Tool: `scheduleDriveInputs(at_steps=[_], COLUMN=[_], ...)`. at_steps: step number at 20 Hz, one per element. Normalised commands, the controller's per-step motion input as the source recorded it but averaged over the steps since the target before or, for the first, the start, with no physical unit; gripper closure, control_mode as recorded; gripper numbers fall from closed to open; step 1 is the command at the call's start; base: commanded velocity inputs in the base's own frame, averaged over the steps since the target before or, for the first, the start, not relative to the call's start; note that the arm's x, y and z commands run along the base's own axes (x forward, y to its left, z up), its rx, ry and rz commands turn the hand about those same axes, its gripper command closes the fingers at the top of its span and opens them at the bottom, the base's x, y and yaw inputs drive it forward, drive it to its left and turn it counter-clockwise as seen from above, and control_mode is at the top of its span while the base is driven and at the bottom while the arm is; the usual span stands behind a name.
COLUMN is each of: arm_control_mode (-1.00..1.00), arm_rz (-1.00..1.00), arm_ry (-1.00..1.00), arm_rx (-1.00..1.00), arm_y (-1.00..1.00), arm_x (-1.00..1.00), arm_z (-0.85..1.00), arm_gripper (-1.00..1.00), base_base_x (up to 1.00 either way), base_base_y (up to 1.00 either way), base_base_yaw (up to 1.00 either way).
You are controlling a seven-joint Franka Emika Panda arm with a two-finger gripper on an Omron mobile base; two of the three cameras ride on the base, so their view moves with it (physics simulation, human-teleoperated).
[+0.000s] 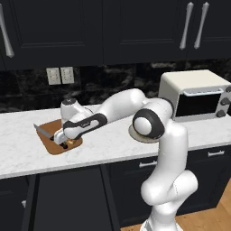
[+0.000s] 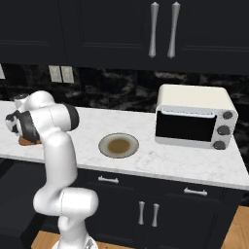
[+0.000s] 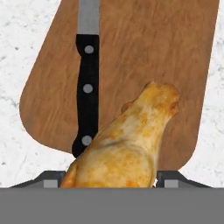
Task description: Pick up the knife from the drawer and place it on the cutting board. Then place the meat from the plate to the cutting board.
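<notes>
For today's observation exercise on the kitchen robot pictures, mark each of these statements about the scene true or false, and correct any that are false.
1. The knife lies on the cutting board. True.
2. The meat sits on the plate. False: the plate is bare of meat; in the hand view the meat is over the board, between the fingertips of the gripper.
3. The plate stands on the counter to the left of the toaster oven in the right base view. True.
4. The knife has a red handle. False: its handle is black, with silver rivets.
5. The cutting board is white plastic. False: it is reddish-brown wood.
</notes>
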Motion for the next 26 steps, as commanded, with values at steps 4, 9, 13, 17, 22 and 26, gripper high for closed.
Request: scheduleDriveInputs(at_steps=[4,9,13,17,22,26], arm_control_mode=[-1.0,-1.0,-1.0,-1.0,-1.0,-1.0], arm_rz=[0.0,0.0,0.0,0.0,0.0,0.0], arm_ry=[0.0,0.0,0.0,0.0,0.0,0.0], arm_rx=[0.0,0.0,0.0,0.0,0.0,0.0], arm_y=[0.0,0.02,0.04,0.16,0.11,0.01], arm_x=[0.37,0.5,0.4,0.07,0.0,0.0], arm_z=[0.0,-0.01,-0.18,-0.33,-0.19,0.0], arm_gripper=[1.0,1.0,1.0,1.0,-1.0,-1.0], base_base_x=[0.0,0.0,0.0,0.0,0.0,0.0], base_base_y=[0.0,0.0,0.0,0.0,0.0,0.0], base_base_yaw=[0.0,0.0,0.0,0.0,0.0,0.0])
